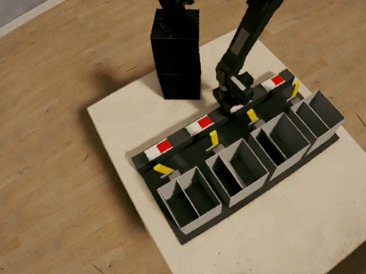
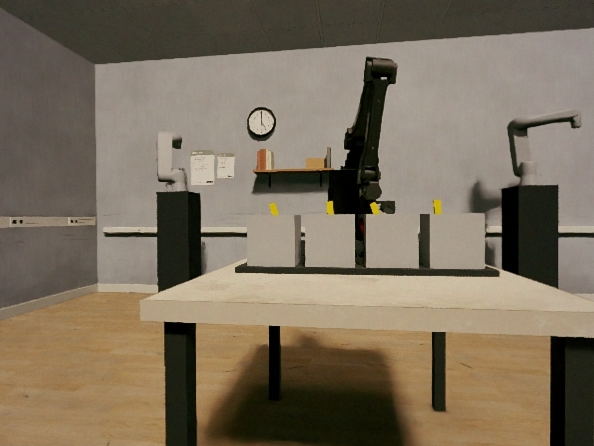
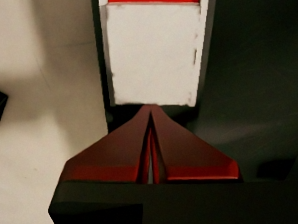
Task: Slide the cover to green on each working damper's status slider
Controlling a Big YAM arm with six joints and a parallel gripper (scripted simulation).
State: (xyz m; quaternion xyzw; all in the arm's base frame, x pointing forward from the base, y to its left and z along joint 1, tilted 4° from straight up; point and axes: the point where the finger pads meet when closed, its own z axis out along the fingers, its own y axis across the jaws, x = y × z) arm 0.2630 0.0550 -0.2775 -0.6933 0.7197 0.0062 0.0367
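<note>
A pale table (image 1: 308, 227) (image 2: 350, 297) bore four grey dampers (image 1: 249, 189) (image 2: 330, 240), standing in a row on the near side of their sliders (image 1: 178, 138). The gripper (image 1: 235, 96) (image 2: 361, 230) (image 3: 150, 112), shut and empty, was at one end of the white cover (image 1: 235, 108) (image 3: 152, 55) third from left; contact was unclear. All four sliders showed red.

Matt grey plastic-looking dampers (image 1: 242, 197) (image 2: 330, 241); smooth wood-look floor (image 1: 65, 216) (image 2: 100, 380).
</note>
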